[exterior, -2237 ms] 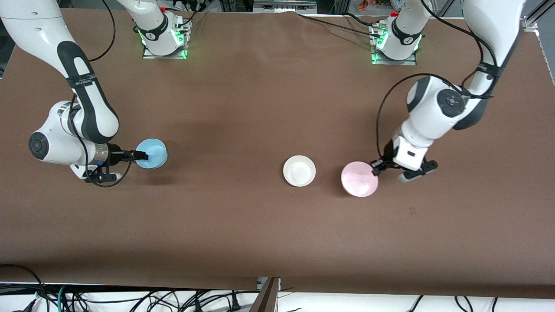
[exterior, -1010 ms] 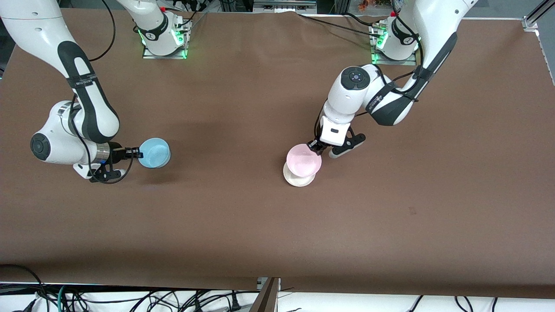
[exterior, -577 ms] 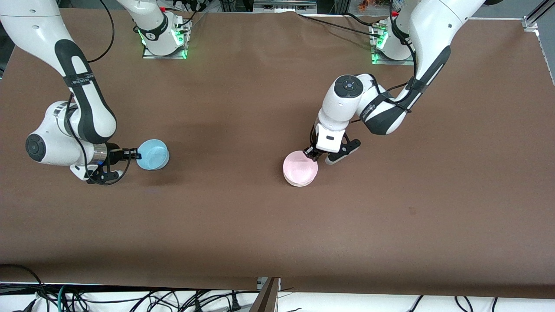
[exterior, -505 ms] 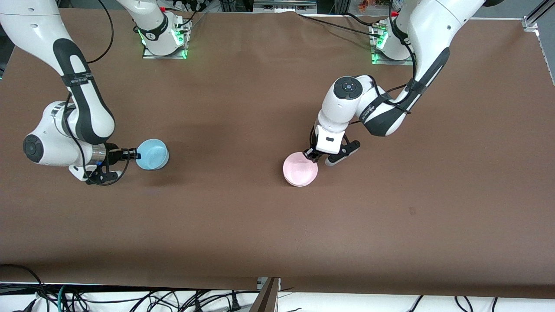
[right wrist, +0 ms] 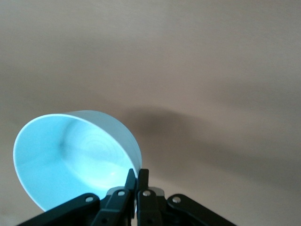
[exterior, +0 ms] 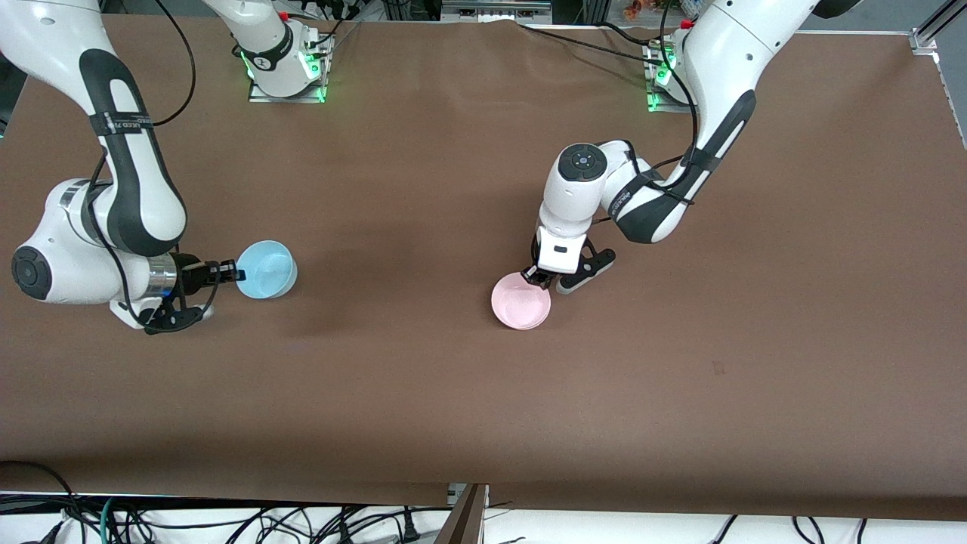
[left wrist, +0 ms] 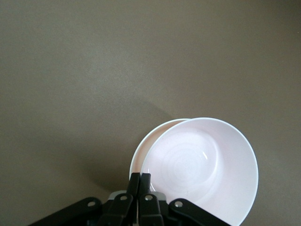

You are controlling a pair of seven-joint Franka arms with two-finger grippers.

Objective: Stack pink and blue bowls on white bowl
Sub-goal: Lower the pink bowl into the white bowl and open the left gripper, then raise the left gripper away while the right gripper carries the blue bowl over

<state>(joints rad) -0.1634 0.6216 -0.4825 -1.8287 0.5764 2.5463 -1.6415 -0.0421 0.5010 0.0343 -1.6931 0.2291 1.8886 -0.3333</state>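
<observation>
Left gripper point(exterior: 539, 276) pinches pink bowl point(exterior: 520, 302) rim, seating it in white bowl point(left wrist: 141, 153) below; right gripper point(exterior: 229, 270) holds blue bowl point(exterior: 266, 270) clamped by its rim, lifted clear for stacking next.

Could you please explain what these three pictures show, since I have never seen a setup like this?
Two white robot arms stand at a brown table, each ending in a two-finger gripper. The wide picture looks down from a high camera facing them; the other two come from cameras on each arm's wrist. The left gripper is shut on the rim of a pale pink round plastic bowl, which sits in a plain white round plastic bowl; only a sliver of the white rim shows in the left wrist view. The right gripper, toward the right arm's end of the table, is shut on the rim of a light sky-blue round plastic bowl, which is tilted.
</observation>
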